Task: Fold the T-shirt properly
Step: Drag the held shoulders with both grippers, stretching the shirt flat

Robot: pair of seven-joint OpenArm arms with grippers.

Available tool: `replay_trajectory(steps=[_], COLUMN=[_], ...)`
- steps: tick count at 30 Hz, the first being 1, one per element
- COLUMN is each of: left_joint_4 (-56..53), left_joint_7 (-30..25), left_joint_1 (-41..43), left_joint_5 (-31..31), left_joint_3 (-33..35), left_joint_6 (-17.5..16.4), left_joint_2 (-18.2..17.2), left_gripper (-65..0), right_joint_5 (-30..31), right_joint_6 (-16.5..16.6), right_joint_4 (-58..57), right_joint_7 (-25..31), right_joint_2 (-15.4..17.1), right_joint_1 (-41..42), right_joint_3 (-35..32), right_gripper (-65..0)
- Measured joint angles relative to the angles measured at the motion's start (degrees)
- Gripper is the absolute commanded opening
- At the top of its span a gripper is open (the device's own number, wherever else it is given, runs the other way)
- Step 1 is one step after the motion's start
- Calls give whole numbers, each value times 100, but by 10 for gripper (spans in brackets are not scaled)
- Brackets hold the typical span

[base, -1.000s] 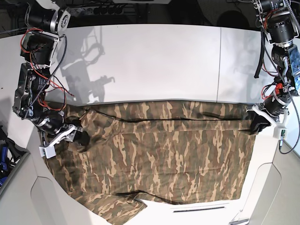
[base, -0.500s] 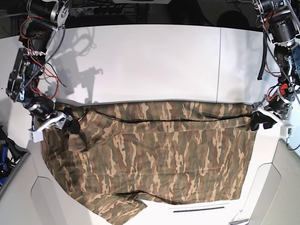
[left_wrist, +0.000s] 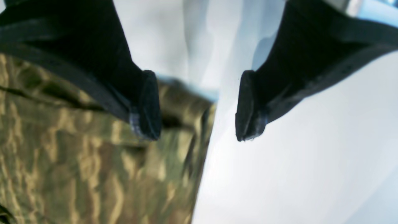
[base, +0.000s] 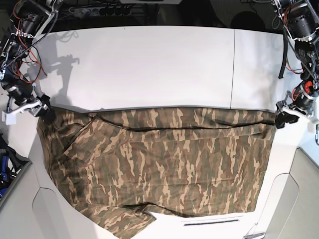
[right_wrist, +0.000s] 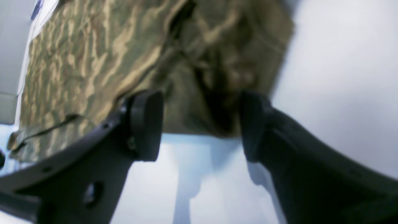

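The camouflage T-shirt (base: 164, 159) lies spread across the front half of the white table (base: 159, 64), with a long crease near its top edge. My left gripper (base: 281, 119) hovers at the shirt's top right corner. In the left wrist view the left gripper (left_wrist: 199, 107) is open, one finger over the T-shirt (left_wrist: 77, 171) edge, the other over bare table, nothing pinched. My right gripper (base: 45, 112) is at the top left corner. In the right wrist view the right gripper (right_wrist: 199, 124) is open, the bunched T-shirt (right_wrist: 93, 56) corner just beyond its pads (right_wrist: 146, 124).
A seam (base: 233, 64) divides the tabletop on the right. Bare white table shows along the back edge. Grey panels (base: 20, 199) flank the front corners. The shirt's lower left part (base: 124, 221) reaches the front cutout.
The left gripper has opened, let go of the shirt's right corner and drawn slightly outward. The right arm has pulled up and left off the shirt to its corner.
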Motion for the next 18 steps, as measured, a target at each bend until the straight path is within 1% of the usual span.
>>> replay_trajectory(steps=[2,3,5,8,11,12,14,18], left_joint_4=[-2,-2,-2,-2,-2,-2,-63,-380], left_joint_7=[-90,-118,-153,-151,-221,-267,-431,-815], left_joint_1=[105,138,166,181,199,205,212,166], left_joint_5=[35,92,151,177,162,162,190,168], left_joint_3=[-2,-2,-2,0,-2,-2,-2,-11], left_joint_6=[0,2,2,0,33,109,109,103], left_joint_2=[42,68,170,341,448,463,479,470], left_gripper=[-244,-244,-244,-241,-191,-188,-188,-188], right_joint_5=[-48,-81,-315,-341,-337,-339,-334,-321], right_joint_6=[-9,-66,-111,-131,-177,-190,-195,-166], right_joint_4=[0,0,0,0,-13,-48,-168,-494], right_joint_7=[81,151,190,225,332,400,466,850], right_joint_2=[13,13,13,11,13,13,15,33], right_joint_1=[-68,-94,-122,-125,-120,-120,-120,-81], right_joint_3=[61,66,66,66,63,57,26,-87], right_gripper=[-270,-270,-270,-270,-270,-270,-270,-270])
